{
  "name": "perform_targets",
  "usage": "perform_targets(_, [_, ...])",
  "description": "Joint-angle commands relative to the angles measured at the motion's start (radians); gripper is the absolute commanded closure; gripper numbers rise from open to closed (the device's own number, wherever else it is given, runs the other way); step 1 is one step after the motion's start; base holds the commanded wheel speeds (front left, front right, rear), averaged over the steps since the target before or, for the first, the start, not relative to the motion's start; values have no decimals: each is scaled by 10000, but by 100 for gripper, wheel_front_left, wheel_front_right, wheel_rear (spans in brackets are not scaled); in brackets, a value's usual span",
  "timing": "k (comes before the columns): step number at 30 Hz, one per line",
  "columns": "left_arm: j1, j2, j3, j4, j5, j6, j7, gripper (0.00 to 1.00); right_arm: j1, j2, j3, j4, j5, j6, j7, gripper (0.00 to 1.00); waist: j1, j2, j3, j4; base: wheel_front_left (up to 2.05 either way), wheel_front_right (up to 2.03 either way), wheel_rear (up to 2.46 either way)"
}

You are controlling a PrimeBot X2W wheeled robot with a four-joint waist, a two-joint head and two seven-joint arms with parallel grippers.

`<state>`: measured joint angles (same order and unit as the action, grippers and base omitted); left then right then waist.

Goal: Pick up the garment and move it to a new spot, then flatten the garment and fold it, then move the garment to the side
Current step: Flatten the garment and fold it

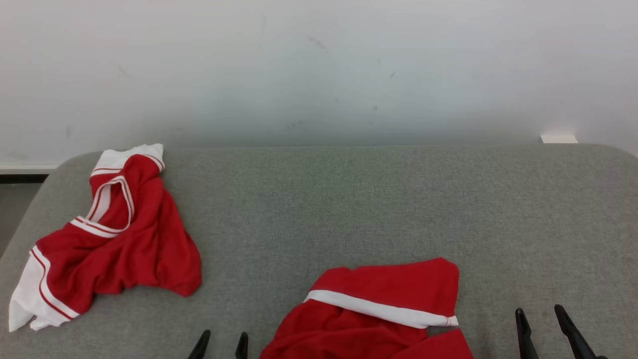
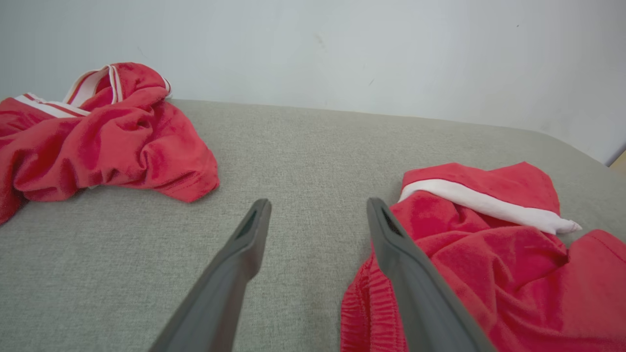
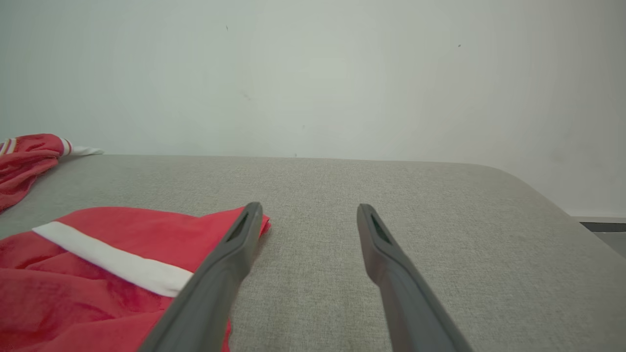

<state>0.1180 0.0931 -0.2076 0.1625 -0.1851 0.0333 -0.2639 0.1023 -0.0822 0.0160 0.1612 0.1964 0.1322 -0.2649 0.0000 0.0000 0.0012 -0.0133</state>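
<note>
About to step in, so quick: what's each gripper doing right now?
Left gripper: open, holding nothing.
Right gripper: open, holding nothing.

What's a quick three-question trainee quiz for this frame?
1. True or false: the left gripper and right gripper are both open, holding nothing.
2. How many red garments lie on the grey surface? A one, B two, C three.
3. Fill in: the near garment lies between the grippers; the far garment lies to the robot's ____.
Key: 1 true; 2 B; 3 left.
</note>
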Motion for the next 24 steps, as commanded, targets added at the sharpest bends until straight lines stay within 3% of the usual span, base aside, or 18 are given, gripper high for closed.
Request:
perform_targets(1, [116,-43,85,82,133,-115,-7,0,-147,-16,30,-10,151,-30,11,0,0,0,15,-1,0,0,0])
perform_targets(4, [108,-89,149,456,-65,-576,-7,0,-165,-234,181,-250,301,-30,12,0,0,0,13,13,0,0,0])
perform_targets(7, [-141,199,107,850,-176,-960,152,0,151,-880,1164,-54,728,-28,12,0,0,0,-18,71,0,0,0])
perform_targets(9, [-299,476,-79,845,-267,-1200,681,0,259,-1504,1987,23,1054,-30,199,0,0,0,-30,161,0,0,0])
perform_targets(10, [-299,476,-79,845,-267,-1200,681,0,259,-1504,1987,23,1054,-30,199,0,0,0,-30,161,0,0,0])
perform_targets(12, [-381,1005,-431,535,-573,-1486,1862,0,566,-2292,3122,-54,1612,-30,744,0,0,0,-2,328,0,0,0])
perform_targets(15, [-254,1470,-766,-78,-1203,-1578,3027,0,792,-2886,3764,-107,2045,-30,1206,0,0,0,95,420,0,0,0])
perform_targets(18, [-81,1846,-991,-424,-1612,-1617,3711,0,929,-3044,4038,-89,2300,-28,1450,0,0,0,167,457,0,0,0])
perform_targets(19, [26,2189,-1237,-781,-2020,-1629,4249,0,996,-3240,4219,-25,2467,-30,1685,0,0,0,258,473,0,0,0])
perform_targets(24, [109,2689,-1643,-1271,-2690,-1639,4764,0,819,-3414,4419,128,2530,-30,1993,0,0,0,516,451,0,0,0])
